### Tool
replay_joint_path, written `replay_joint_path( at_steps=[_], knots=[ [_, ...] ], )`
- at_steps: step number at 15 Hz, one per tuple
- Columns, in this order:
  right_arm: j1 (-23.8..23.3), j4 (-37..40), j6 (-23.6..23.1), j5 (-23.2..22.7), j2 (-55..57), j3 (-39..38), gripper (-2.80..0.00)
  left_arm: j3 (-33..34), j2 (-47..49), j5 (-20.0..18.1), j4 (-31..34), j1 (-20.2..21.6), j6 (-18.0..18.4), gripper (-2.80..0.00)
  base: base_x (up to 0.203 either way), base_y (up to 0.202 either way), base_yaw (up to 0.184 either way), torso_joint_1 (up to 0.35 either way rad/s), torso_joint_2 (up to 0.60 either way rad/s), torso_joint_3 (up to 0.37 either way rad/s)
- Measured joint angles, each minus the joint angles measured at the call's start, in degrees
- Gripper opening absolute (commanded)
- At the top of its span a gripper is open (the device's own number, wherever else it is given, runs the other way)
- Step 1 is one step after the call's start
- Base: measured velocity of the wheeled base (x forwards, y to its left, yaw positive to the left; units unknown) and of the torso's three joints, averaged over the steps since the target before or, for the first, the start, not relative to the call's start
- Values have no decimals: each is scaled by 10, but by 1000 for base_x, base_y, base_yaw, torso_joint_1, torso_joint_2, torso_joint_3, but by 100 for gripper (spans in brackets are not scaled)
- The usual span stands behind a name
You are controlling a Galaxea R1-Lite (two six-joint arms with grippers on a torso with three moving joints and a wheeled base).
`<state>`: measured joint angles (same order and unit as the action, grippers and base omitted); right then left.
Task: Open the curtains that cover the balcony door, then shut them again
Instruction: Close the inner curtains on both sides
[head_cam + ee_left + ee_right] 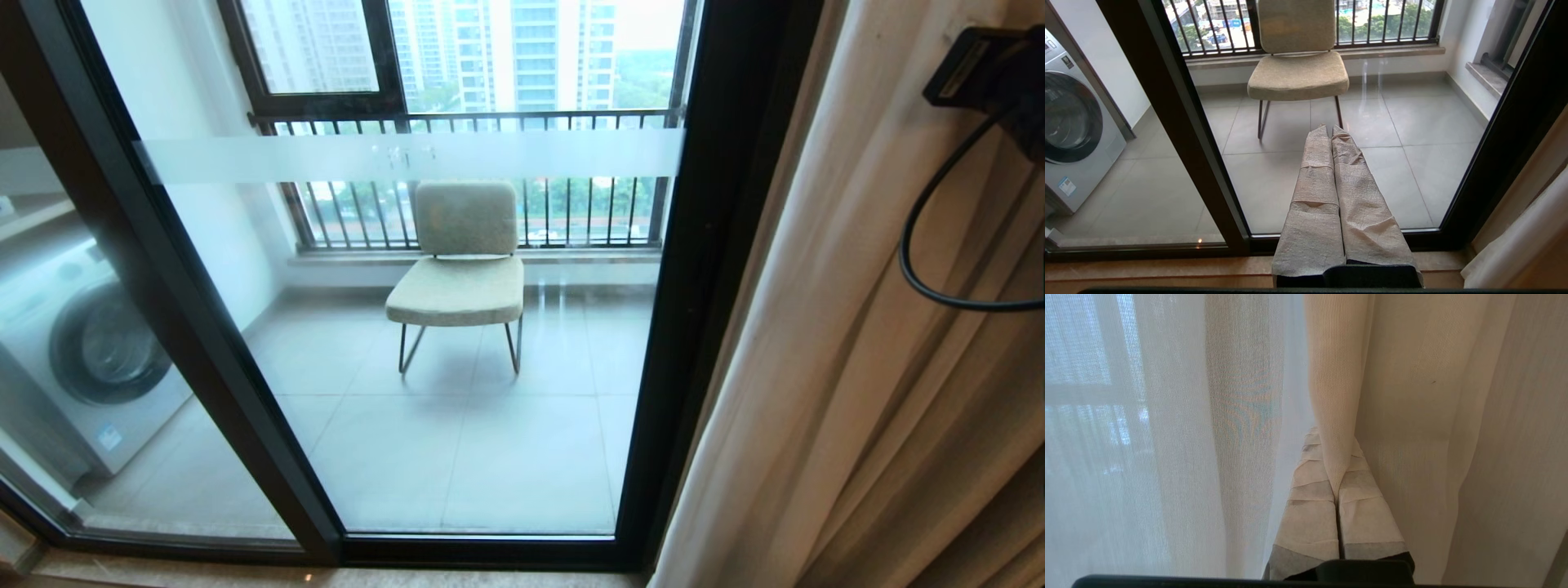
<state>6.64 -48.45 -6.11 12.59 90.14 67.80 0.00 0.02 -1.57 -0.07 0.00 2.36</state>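
The curtains (865,343) hang bunched at the right of the scene, drawn clear of the balcony door (457,343), whose glass stands uncovered across the middle and left. Through the glass I see a padded chair (461,261) on the balcony's grey tiled floor (490,457), a barred window (490,163) behind it and a washing machine (82,351) at the far left. A frosted band (408,155) crosses the door pane.

My right end effector (1336,457) is up among the cloth on the right; its wrapped fingers (1310,514) are pressed together on a fold of the cream-beige curtain, which runs straight up from between the tips. Sheer white cloth (1167,437) hangs just beside that fold, with daylight coming through it. In the head view only the dark wrist housing (992,77) and a looping black cable (939,245) show, in front of the drape.

My left end effector (1329,130) hangs low in front of the door, fingers (1310,204) closed against each other with nothing between them, pointing toward the chair.
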Motion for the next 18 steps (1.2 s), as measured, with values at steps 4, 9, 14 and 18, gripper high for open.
replay_joint_path(
  at_steps=[4, 9, 14, 18],
  knots=[
    [0, -27, 1, 0, 12, -6, -280, 0, 0, 0, 0, 0, 0, -280, 0, 0, 0, 0, 0, 0],
    [0, -26, 1, -1, 19, -6, -280, 0, 0, 0, 0, 0, 0, -280, 0, 0, 0, 0, 0, 0],
    [-1, -26, 1, -1, 18, -9, -280, 0, 0, 0, 0, 0, -8, -280, 0, 0, 0, 0, 0, 0],
    [-1, -26, 1, -1, 17, -10, -280, 0, 0, 0, 0, 0, -9, -280, 0, 0, 0, 0, 0, 0]
  ],
)
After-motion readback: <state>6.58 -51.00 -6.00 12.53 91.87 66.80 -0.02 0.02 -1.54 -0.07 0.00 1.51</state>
